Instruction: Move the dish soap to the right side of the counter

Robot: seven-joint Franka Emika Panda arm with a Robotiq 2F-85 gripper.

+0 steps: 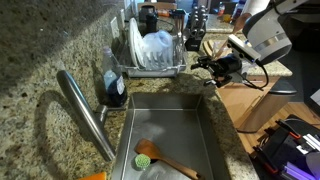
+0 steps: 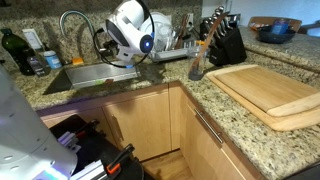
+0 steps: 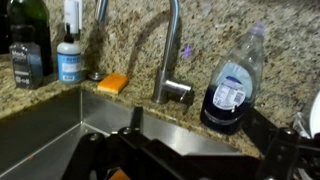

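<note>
The dish soap (image 3: 232, 88), a translucent bottle of dark blue liquid with a pale narrow top, stands upright on the granite counter (image 3: 140, 101) behind the sink, right of the faucet. In an exterior view it (image 1: 115, 86) stands between the faucet and the dish rack. My gripper (image 1: 207, 67) hovers over the far side of the sink, pointing toward the bottle and apart from it. In the wrist view its two dark fingers (image 3: 200, 145) are spread wide and hold nothing. The bottle is hidden behind the arm in an exterior view (image 2: 130, 30).
A steel faucet (image 3: 170, 60) and an orange sponge (image 3: 114, 83) sit left of the soap, with bottles (image 3: 68, 55) further left. A dish rack (image 1: 152, 52) stands beside the soap. A green scrub brush (image 1: 148, 156) lies in the sink. A knife block (image 2: 225, 42) and a cutting board (image 2: 270, 90) are on the counter.
</note>
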